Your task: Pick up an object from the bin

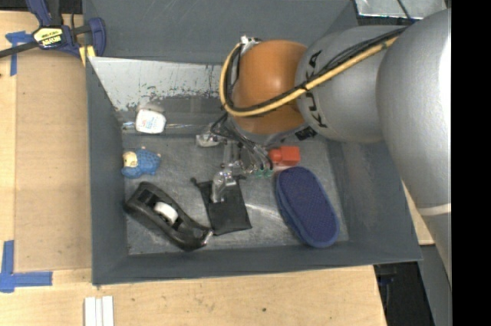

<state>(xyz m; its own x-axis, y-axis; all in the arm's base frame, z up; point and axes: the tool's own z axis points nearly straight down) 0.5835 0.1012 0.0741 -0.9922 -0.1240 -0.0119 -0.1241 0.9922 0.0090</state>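
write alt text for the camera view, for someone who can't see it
The robot arm's gripper hangs low in a grey metal bin, over the end of a flat black rectangular piece. Around it lie a black tape dispenser, a blue oval pouch and a small orange block.

"KUKA" on the arm (360,94)

The grey arm (383,79) comes in from 3 o'clock, its thick last links reaching across toward 9 o'clock. At its end is the wrist, under an orange cover (265,83) just above the view's centre. A yellow cable (337,64) runs along the arm and loops round the cover's 9 o'clock side. The gripper (225,182) hangs from the cover toward 7 o'clock, pointing down, its upper parts hidden by the wrist.
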